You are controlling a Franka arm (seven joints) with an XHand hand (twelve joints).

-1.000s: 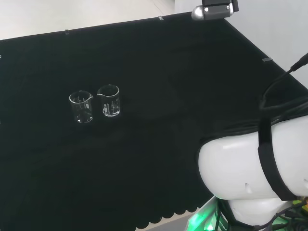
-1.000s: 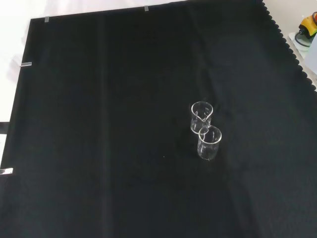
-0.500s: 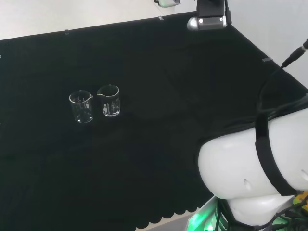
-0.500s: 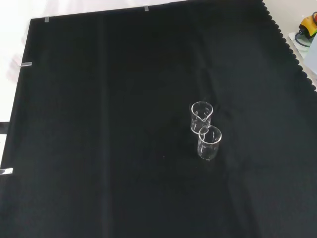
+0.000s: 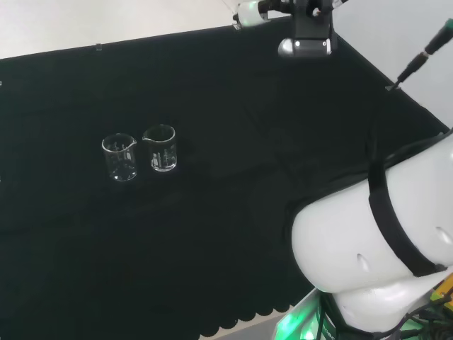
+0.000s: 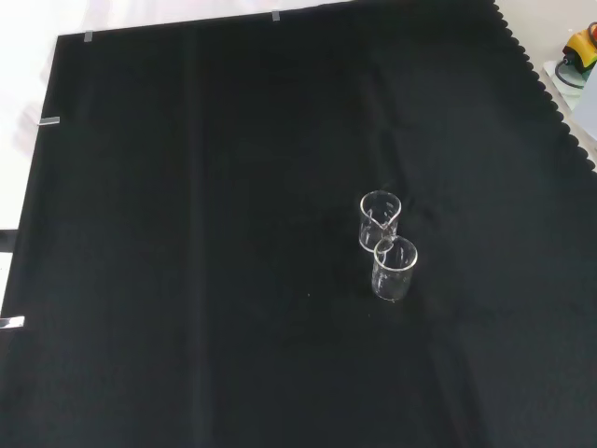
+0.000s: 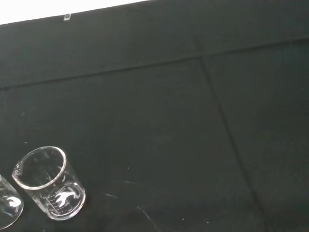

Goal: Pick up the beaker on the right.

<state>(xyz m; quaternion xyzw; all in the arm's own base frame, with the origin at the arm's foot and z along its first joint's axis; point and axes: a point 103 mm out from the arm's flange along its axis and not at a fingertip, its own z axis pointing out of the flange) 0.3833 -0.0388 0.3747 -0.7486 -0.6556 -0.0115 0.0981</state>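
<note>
Approach seemed to be the step in hand, for the right beaker [image 5: 161, 148] stood untouched on the black cloth [image 5: 233, 92] just beside the other beaker [image 5: 120, 157], so next the hand had to come down around it, though whether its fingers were spread I cannot tell; the front view put the pair one behind the other.

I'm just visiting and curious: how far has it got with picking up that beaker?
Nothing is done yet. Both beakers stand upright on the black cloth: the right beaker and its neighbour, side by side in the head view. Reaching, grasping and lifting all remain.
</note>
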